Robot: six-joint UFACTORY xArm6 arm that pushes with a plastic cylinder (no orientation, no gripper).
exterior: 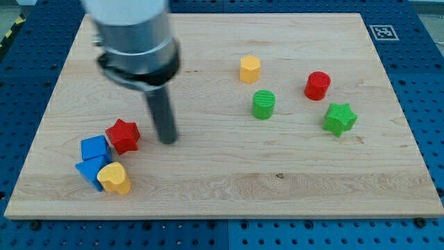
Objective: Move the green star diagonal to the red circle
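My tip (pixel 167 141), the lower end of the straight dark rod, sat on the pale wooden board (pixel 229 187) at the view's left, just beside the red star-shaped block (pixel 123 135) on its right, apparently not touching. No jaws on this rig, so nothing to open or close; the tip was clamped on nothing and contacted no block that I could see.

The green star-shaped block (pixel 339 119) lay at the view's right, well apart from the tip. It was already below and right of the red cylindrical block (pixel 318 85), near it but not touching. Between them and the tip stood the green cylindrical block (pixel 263 104) and the yellow hexagonal block (pixel 250 69).

Step in hand, my read: approach not yet begun, or the placement was already roughly diagonal. Next move would call for crossing rightward along the board's lower half, clear of the green cylinder, then only a light nudge on the star.
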